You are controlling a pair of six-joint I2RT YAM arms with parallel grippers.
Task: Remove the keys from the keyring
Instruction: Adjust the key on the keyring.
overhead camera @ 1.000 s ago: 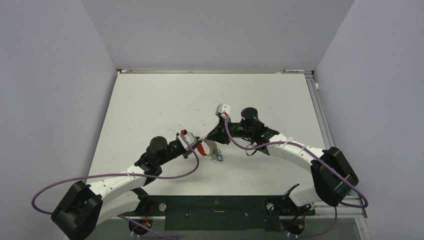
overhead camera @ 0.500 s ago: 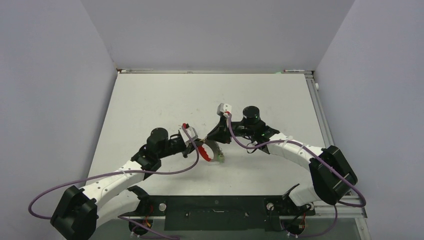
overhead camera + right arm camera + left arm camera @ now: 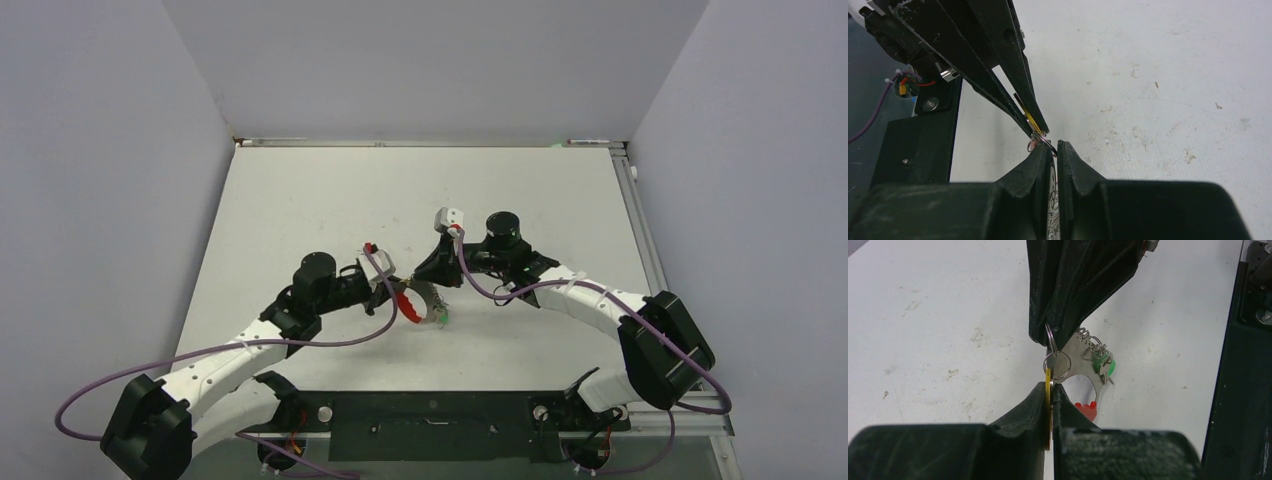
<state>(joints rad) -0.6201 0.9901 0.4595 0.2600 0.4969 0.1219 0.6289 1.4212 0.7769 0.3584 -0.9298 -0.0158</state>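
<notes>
My left gripper [image 3: 1050,386] is shut on a yellow tag [image 3: 1048,402] of one key, held edge-on between its pads. My right gripper [image 3: 1054,145] is shut on the silver keyring [image 3: 1049,340], its fingers [image 3: 1068,290] coming down from above in the left wrist view. A smaller ring [image 3: 1062,365], a flat silver metal piece [image 3: 1080,357], a green tag [image 3: 1107,365] and the carabiner's red grip [image 3: 1086,410] hang beside the jaws. In the top view the two grippers [image 3: 390,290] [image 3: 432,283] meet tip to tip over the table's middle, with the red grip [image 3: 408,305] below them.
The white table [image 3: 330,200] has scuff marks. A black base plate [image 3: 430,425] runs along the near edge, well below the bunch. Grey walls stand on three sides. Purple cables trail from both arms.
My left arm has raised its wrist a little and turned it. The bunch of keys has stayed between the two grippers, and both are now shut on it.
</notes>
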